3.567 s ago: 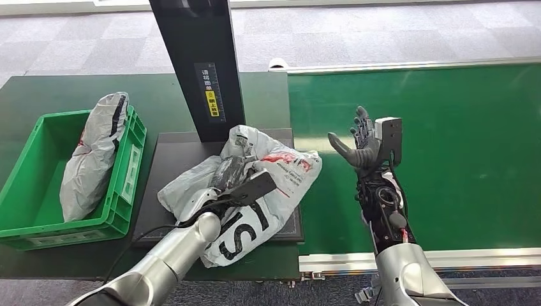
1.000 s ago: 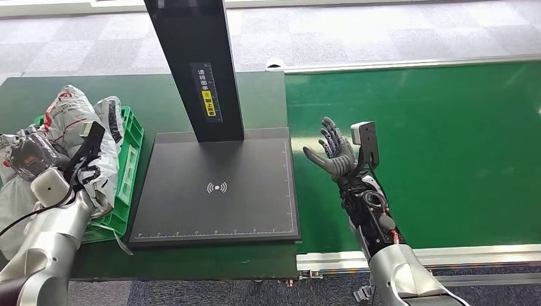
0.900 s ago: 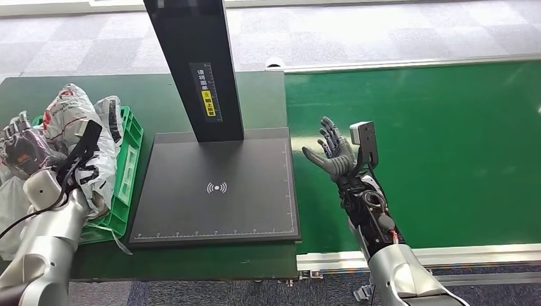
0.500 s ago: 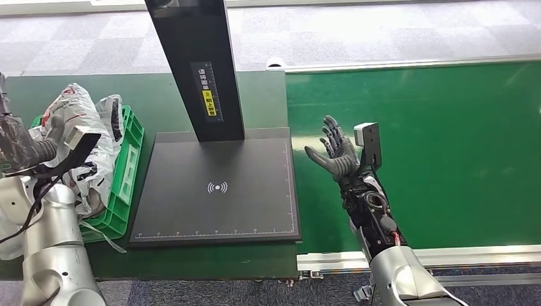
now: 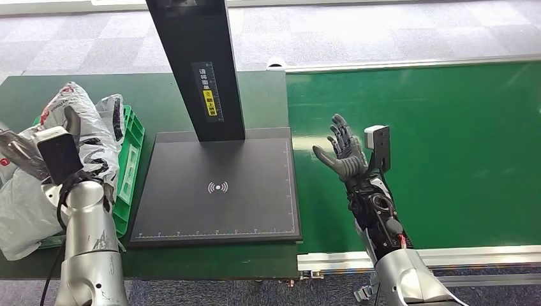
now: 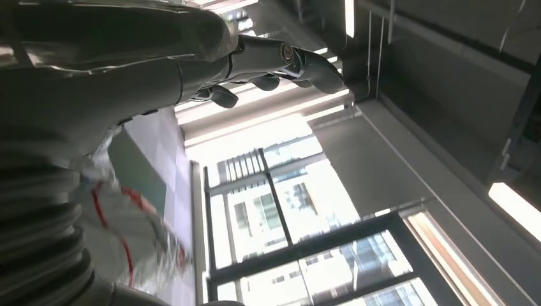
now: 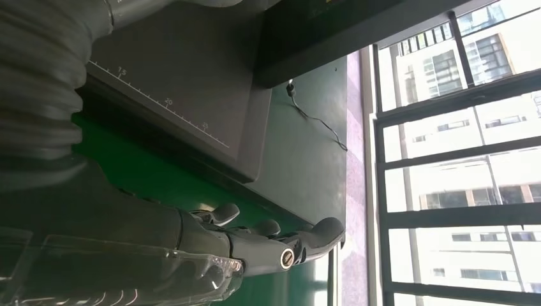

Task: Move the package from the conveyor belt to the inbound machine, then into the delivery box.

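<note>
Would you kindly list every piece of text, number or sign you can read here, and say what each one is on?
"15", "20": ruler marks along the edge of the black scanner plate.
White wireless-signal sign, no words: middle of that plate.
White and yellow labels on the black upright column: Chinese characters, too small to read.
Black and red print on the crumpled grey plastic package: creased, unreadable.

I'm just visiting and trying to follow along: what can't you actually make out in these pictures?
- Green plastic crate, head view: its inside is covered by the grey-white plastic mail bags and the left arm.
- Left hand: in the head view its wrist camera blocks it.
- Black scanner post, head view: its top is cut off by the picture edge.
- Yellow label on the post: print too small to read.
</note>
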### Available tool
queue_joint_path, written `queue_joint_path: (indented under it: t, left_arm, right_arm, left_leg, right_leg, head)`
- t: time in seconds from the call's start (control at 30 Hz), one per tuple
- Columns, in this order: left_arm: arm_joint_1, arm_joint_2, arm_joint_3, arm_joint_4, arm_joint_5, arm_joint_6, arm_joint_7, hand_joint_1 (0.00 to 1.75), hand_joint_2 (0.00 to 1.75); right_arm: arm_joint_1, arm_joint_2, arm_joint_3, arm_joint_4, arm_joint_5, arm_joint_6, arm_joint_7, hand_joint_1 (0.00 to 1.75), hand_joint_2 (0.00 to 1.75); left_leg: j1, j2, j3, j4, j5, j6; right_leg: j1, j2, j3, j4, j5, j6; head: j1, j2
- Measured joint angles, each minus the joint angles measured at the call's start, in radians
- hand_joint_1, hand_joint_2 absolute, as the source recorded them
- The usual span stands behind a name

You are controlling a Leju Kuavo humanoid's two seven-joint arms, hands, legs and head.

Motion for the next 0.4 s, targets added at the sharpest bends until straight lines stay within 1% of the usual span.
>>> queue_joint_path:
  t: [0.1,0.17,0.27,0.37,0.4]
  left_arm:
    - [0.034,0.002,-0.163,-0.012,0.078,-0.014,0.02,0.0,0.0]
    - [0.057,0.003,-0.27,-0.037,0.119,-0.028,0.018,0.0,0.0]
    - [0.094,0.005,-0.407,-0.091,0.176,-0.071,0.007,0.0,0.0]
    - [0.124,0.007,-0.52,-0.142,0.205,-0.107,0.005,0.0,0.0]
    - [0.128,0.007,-0.537,-0.149,0.208,-0.112,0.006,0.0,0.0]
  right_arm:
    - [0.008,-0.007,0.0,-0.013,-0.002,0.001,-0.004,0.0,1.75]
    - [0.012,-0.012,0.0,-0.021,-0.003,0.001,-0.007,0.0,1.75]
    - [0.015,-0.018,0.0,-0.029,-0.005,0.001,-0.009,0.0,1.75]
    - [0.016,-0.023,0.0,-0.031,-0.006,0.003,-0.01,0.0,1.75]
    - [0.016,-0.023,0.0,-0.031,-0.006,0.003,-0.01,0.0,1.75]
  left_leg:
    - [0.0,0.0,-0.001,0.0,0.0,0.0]
    - [0.0,0.001,-0.001,0.0,0.0,0.0]
    - [0.0,0.0,-0.001,0.0,-0.001,0.001]
    - [0.0,0.0,-0.001,0.0,-0.001,0.001]
    - [0.0,0.0,-0.001,0.0,-0.001,0.001]
  right_leg:
    - [0.0,0.0,0.0,0.0,0.0,0.0]
    - [0.0,0.0,0.0,0.0,0.0,0.0]
    - [0.0,0.0,0.0,0.0,0.0,0.0]
    - [0.0,0.0,-0.001,0.0,0.0,0.0]
    - [0.0,0.0,-0.001,0.0,0.0,0.0]
  head:
    - [0.0,0.0]
    - [0.0,0.0]
    - [0.0,0.0]
    - [0.0,0.0]
    - [0.0,0.0]
